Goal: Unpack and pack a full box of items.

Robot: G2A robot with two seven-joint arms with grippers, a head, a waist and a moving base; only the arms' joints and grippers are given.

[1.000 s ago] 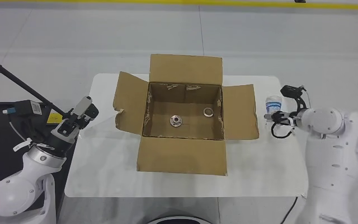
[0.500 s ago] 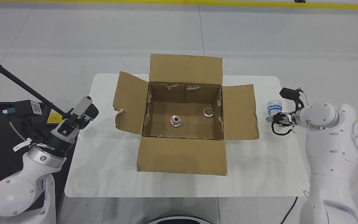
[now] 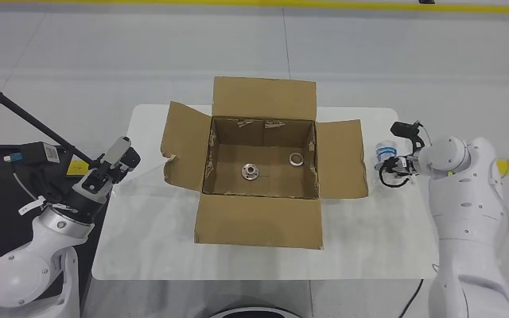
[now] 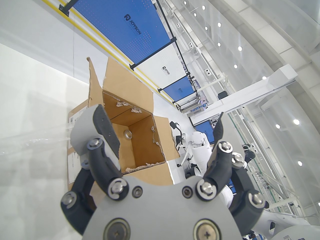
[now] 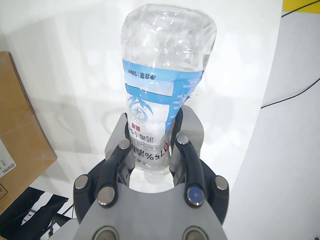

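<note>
An open cardboard box [image 3: 262,171] stands mid-table with all flaps spread; two small metal rings [image 3: 250,170] [image 3: 297,158] lie on its floor. My right gripper [image 3: 391,163] [image 5: 152,128] is opening around a clear plastic bottle [image 5: 165,81] [image 3: 386,149] with a blue-and-white label, held by its neck end just right of the box's right flap [image 3: 343,157], above the table. My left gripper [image 4: 160,128] [image 3: 119,159] stands open with nothing between its fingers, off the table's left edge, looking toward the box [image 4: 130,136].
The white table [image 3: 159,230] has bare surface in front of the box and on its left side. A black stand and equipment [image 3: 36,163] sit left of the table. The box flap [image 5: 17,116] lies close beside the bottle.
My right gripper with the bottle has shifted slightly left toward the box's right flap and turned. The left arm has not moved.
</note>
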